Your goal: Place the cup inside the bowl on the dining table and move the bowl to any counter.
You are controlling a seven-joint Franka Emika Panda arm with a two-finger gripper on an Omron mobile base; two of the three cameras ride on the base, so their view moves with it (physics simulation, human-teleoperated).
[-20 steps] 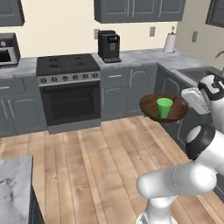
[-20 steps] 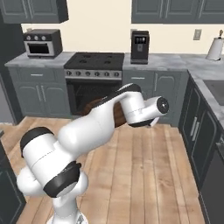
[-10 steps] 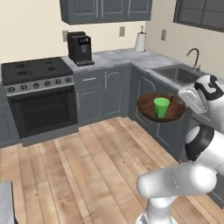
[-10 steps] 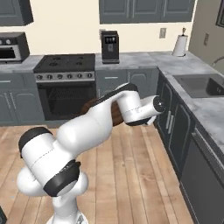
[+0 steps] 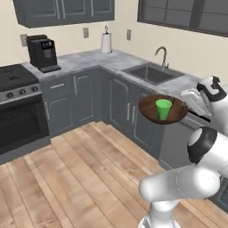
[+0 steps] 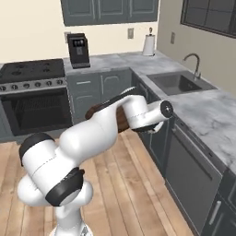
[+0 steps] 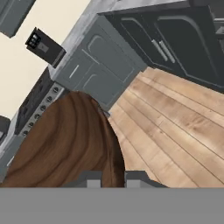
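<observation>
Left base view shows my claw (image 5: 186,103) holding the wooden bowl (image 5: 163,109) by its rim, in the air, in front of the dark cabinet doors and just before the edge of the table (image 5: 111,60) with the steel sink (image 5: 152,73). The green cup (image 5: 163,109) stands upright inside the bowl, near its middle, so I judge the first part of the task is done and the carrying is the step in hand. In the hand view the two fingertips (image 7: 88,179) sit closed at the brown wooden rim, and the bowl covers the lower left of that view. To do this step well I think I must keep the bowl level, because the cup is loose and narrow and may tip or slide if I tilt. I should bring the bowl over a bare part of the marble top, beside the sink and not above the basin, lower it until it rests flat, and only then open. The sink looks empty from here.
</observation>
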